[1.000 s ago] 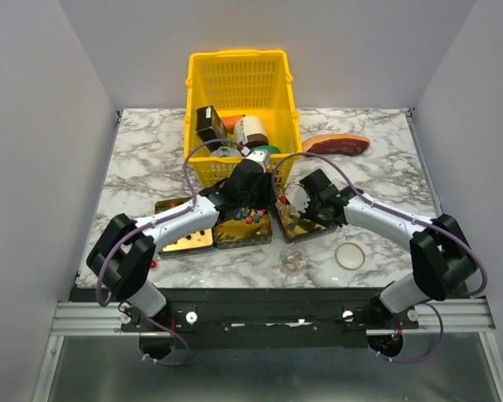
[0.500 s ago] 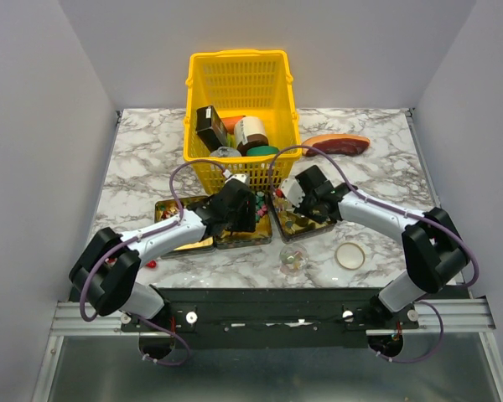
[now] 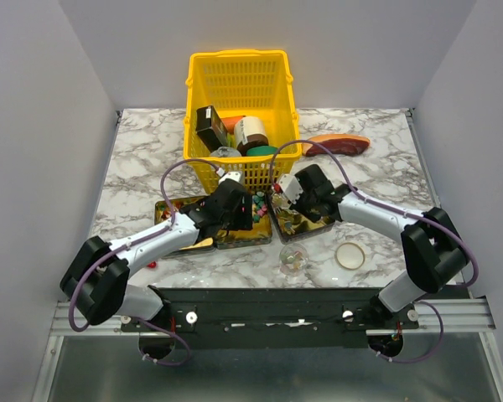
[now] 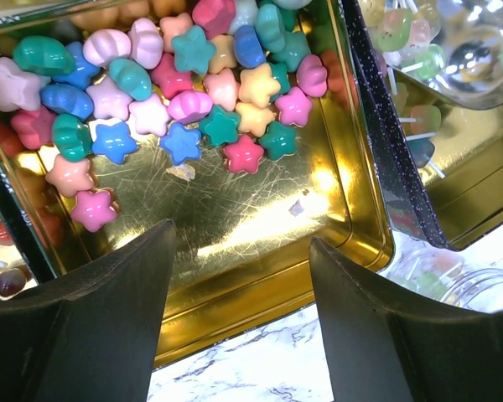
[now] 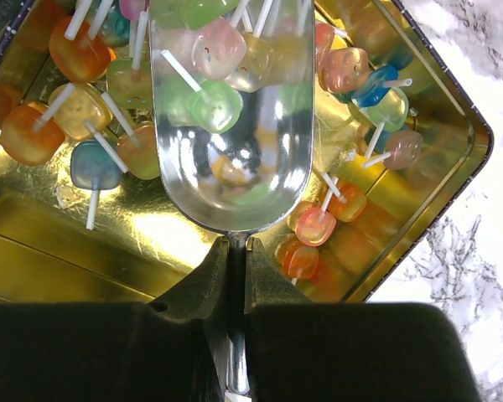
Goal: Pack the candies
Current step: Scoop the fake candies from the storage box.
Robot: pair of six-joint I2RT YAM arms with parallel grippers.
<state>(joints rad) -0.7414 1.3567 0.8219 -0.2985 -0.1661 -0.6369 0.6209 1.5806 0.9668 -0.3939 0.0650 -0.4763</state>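
My left gripper [image 4: 241, 251] hangs over the near end of the middle tin [image 4: 235, 209]. Its two dark fingers [image 4: 109, 327] are spread wide with nothing between them, so that hand is released and empty. Past the fingertips lies a bare stretch of scratched gold floor. The star and shell candies [image 4: 183, 107] are heaped at the tin's far end, in pink, blue, teal, yellow and red, touching one another and piled against the far wall.

My right gripper [image 5: 237, 272] is clenched on the thin handle of a metal scoop [image 5: 235, 167]. The scoop's shiny bowl points away from the wrist and sits over the right tin [image 5: 84, 251]. Several lollipops [image 5: 75, 109] lie in the bowl, and more are scattered on the tin floor on both sides of it, with their white sticks pointing every way. I cannot tell whether the scoop touches the tin floor.

From the overhead camera the two tins sit side by side just in front of the yellow basket [image 3: 239, 79], which holds grocery packages. A left tin [image 3: 168, 209] is partly hidden under my left arm. A glass jar [image 3: 293, 258] stands on the marble table [image 3: 142, 159] just near of the right tin, with a round lid [image 3: 350, 255] to its right. A reddish slab [image 3: 335, 144] lies beside the basket's right side.
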